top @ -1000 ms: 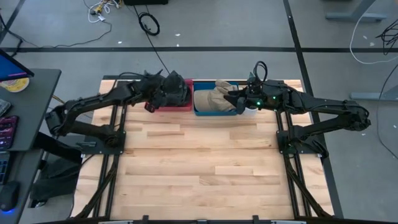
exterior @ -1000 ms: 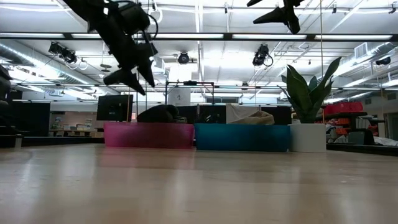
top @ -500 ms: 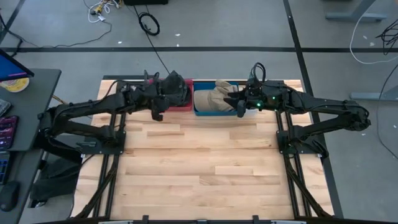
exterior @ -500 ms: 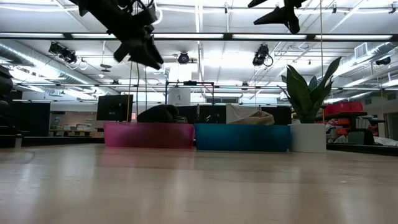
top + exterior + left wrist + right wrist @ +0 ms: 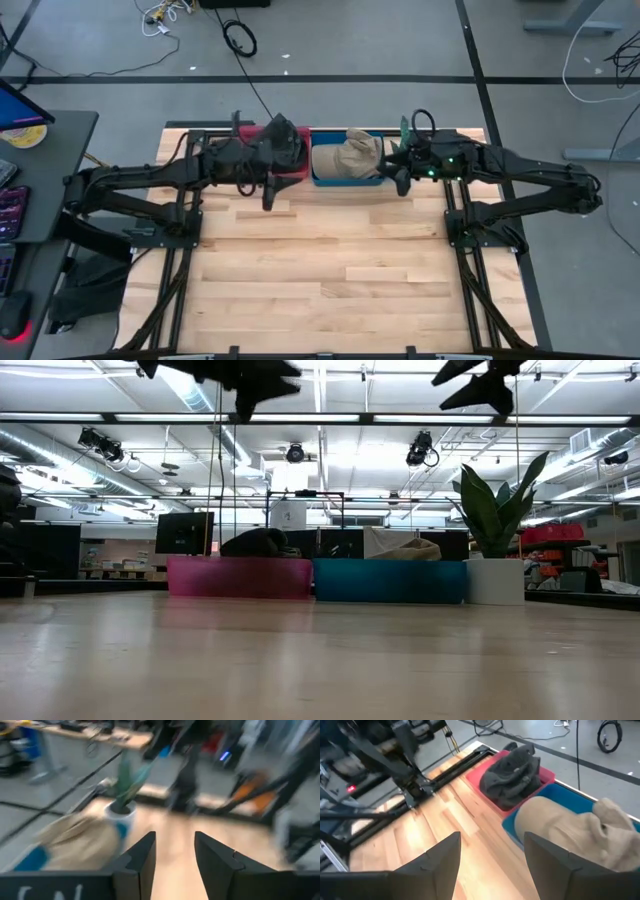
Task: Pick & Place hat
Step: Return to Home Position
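A dark grey hat (image 5: 512,775) lies crumpled in the red bin (image 5: 300,172) at the table's far edge. A beige hat (image 5: 346,157) fills the blue bin (image 5: 512,827) beside it. My left gripper (image 5: 175,865) is open and empty. It hangs high over the wood just on the near side of the red bin (image 5: 240,576), and shows in the high view (image 5: 268,192). My right gripper (image 5: 492,865) is also open and empty, high up near the blue bin's right end (image 5: 400,184). Both hats (image 5: 255,543) (image 5: 400,547) rise above the bin rims in the low view.
A potted plant in a white pot (image 5: 493,578) stands right of the blue bin (image 5: 388,581), partly under my right arm. Bare wooden tabletop (image 5: 330,270) stretches from the bins to the near edge. A desk with a keyboard (image 5: 15,215) sits off the table's left side.
My left gripper has risen well above the red bin, swung away from it toward the table's near edge and a little to the right, and turned as it went. My right gripper has drifted slightly toward the right and near side. Both hats stay in their bins.
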Controlling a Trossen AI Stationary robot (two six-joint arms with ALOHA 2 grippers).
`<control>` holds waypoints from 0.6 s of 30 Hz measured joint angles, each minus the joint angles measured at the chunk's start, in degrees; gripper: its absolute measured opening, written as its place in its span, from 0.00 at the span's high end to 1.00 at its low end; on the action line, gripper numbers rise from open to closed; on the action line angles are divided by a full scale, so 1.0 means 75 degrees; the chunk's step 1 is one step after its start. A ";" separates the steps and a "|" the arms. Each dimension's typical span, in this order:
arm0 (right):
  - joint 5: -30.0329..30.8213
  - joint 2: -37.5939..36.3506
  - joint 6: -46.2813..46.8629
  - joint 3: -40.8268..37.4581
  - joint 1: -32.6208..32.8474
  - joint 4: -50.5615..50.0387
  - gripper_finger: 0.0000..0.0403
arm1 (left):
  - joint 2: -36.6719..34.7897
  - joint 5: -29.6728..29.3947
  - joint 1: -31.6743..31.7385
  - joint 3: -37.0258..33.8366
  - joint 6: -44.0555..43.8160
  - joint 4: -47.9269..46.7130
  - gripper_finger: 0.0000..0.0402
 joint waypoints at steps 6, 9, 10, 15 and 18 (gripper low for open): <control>0.0000 -0.0345 -0.0673 0.0000 0.0000 -0.0559 0.46 | 0.0014 0.0229 -0.0549 0.0000 -0.1223 0.1096 0.74; -0.0019 -0.0413 -0.0993 0.0000 0.0000 -0.0596 0.46 | 0.0014 -0.0223 -0.0815 0.0000 -0.0908 0.1318 0.80; -0.0071 -0.0429 -0.1094 0.0000 -0.0001 -0.0589 0.46 | 0.0014 -0.0394 -0.0892 0.0000 -0.0660 0.1323 0.83; -0.0331 -0.0466 -0.1425 0.0000 0.0000 -0.0594 0.46 | 0.0014 -0.1027 -0.1196 -0.0377 -0.0482 0.1688 0.98; -0.0463 -0.0469 -0.1500 0.0000 0.0000 -0.0590 0.46 | 0.0020 -0.1126 -0.1415 -0.0974 -0.0630 0.2812 0.99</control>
